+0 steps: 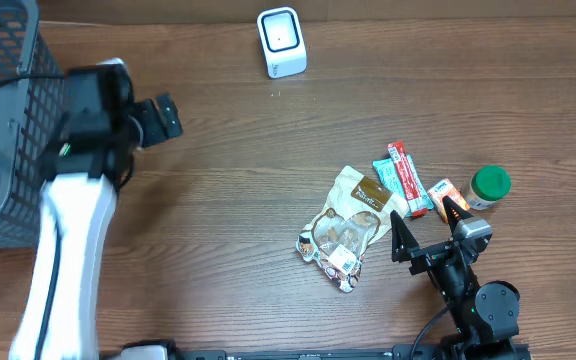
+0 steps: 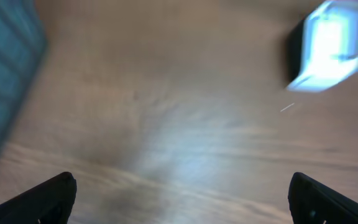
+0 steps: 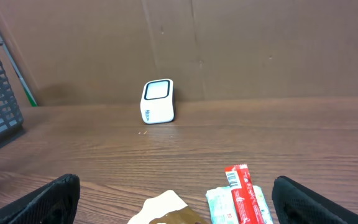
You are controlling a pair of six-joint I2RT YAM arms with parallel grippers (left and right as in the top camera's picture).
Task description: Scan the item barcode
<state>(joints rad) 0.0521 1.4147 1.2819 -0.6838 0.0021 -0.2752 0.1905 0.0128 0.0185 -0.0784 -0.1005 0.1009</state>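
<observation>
Right gripper point(image 1: 428, 222), wide open, is nearer: snack bag point(image 1: 350, 228) just ahead, well short of the scanner point(image 1: 281, 42). Left gripper point(image 1: 168, 118) probably wide too, blurry.

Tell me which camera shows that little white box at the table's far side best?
The right wrist view: the white box stands sharp and upright, with its dark-framed front window in view. The overhead view sees it small, from above. The left wrist view catches it blurred at the upper right edge.
</observation>
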